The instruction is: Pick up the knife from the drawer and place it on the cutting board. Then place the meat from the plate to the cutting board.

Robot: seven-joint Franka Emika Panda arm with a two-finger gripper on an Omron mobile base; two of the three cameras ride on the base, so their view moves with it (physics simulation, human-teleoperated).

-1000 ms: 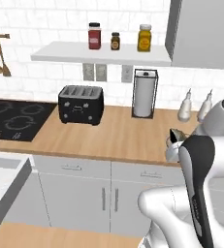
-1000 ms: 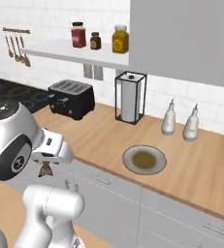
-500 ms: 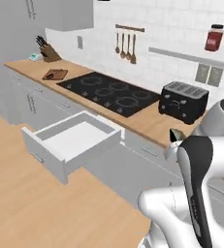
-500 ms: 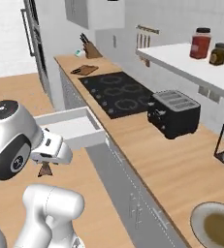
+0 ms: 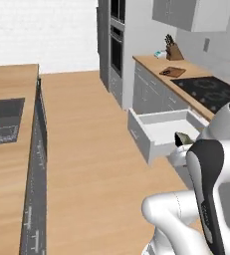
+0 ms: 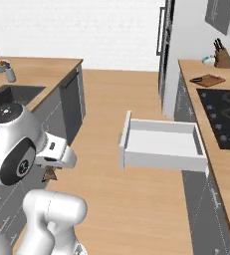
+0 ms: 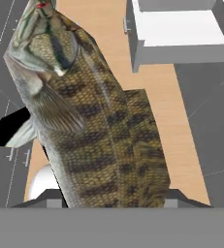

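Gripper [image 7: 114, 201]: clamps a scaly fish [image 7: 91, 116], the meat, filling frame centre, for carrying.
Drawer [image 6: 162, 144]: pulled out, centre-right.
Cutting board [image 6: 207, 79]: upper right, waiting.

The base has swung round: the open drawer [image 6: 162, 145] now lies ahead, toaster gone.

we are looking at a rendered home kitchen, wooden counter [image 6: 226, 164] carrying a black hob [image 6: 225, 115], knife block [image 5: 173, 51], cutting board [image 5: 172, 71], tall built-in oven [image 5: 117, 35], island sink [image 6: 9, 94], white drawer [image 6: 161, 145] standing open
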